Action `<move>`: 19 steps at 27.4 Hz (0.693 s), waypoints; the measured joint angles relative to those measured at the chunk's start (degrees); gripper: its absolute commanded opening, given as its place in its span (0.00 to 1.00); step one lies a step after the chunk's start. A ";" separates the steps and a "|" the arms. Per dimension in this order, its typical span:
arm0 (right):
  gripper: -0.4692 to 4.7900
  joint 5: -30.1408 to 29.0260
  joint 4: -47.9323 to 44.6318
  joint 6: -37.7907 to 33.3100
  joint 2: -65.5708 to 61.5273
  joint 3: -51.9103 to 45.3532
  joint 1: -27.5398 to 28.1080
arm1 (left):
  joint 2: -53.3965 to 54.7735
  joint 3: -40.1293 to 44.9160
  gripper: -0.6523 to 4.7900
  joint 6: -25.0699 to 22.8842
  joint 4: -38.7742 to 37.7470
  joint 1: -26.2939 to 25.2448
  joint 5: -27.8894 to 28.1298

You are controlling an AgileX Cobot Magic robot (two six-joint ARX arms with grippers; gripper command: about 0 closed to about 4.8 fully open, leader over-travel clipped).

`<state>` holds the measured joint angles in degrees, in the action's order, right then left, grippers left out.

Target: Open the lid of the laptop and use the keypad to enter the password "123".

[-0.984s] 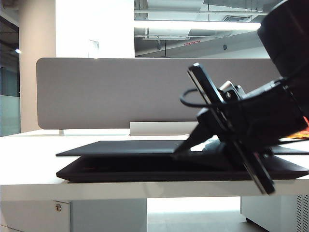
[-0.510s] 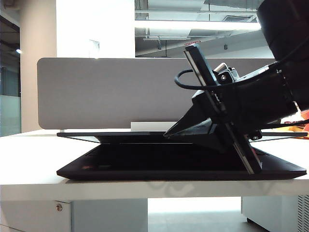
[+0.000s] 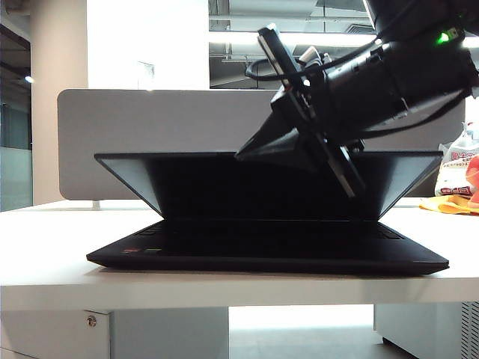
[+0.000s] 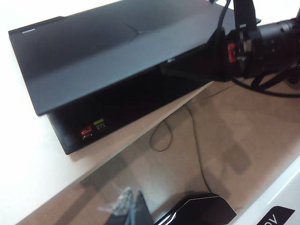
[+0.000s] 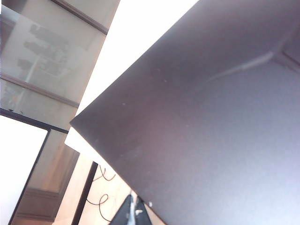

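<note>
Under lid (image 3: pixel 187 191) edge, right claw (image 3: pixel 251 153) shut, left claw unseen

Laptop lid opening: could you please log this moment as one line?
lid: partly raised | right gripper: shut, at lid's front edge | left gripper: out of view | keypad: untouched

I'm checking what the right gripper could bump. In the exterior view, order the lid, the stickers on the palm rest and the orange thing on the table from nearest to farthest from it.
1. Lid: the shut right gripper is at its front edge, right of middle.
2. Stickers: low on the laptop's left palm rest.
3. Orange thing: far right on the table, behind the laptop.
</note>
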<state>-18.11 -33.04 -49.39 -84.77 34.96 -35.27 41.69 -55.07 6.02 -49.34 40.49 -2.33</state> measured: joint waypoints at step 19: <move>0.08 1.20 12.48 10.45 1.42 13.22 11.21 | 0.02 -0.02 0.11 -0.87 3.30 0.00 1.05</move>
<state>-16.91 -20.56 -38.94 -83.35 48.18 -24.05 41.71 -55.09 5.15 -46.04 40.49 -1.28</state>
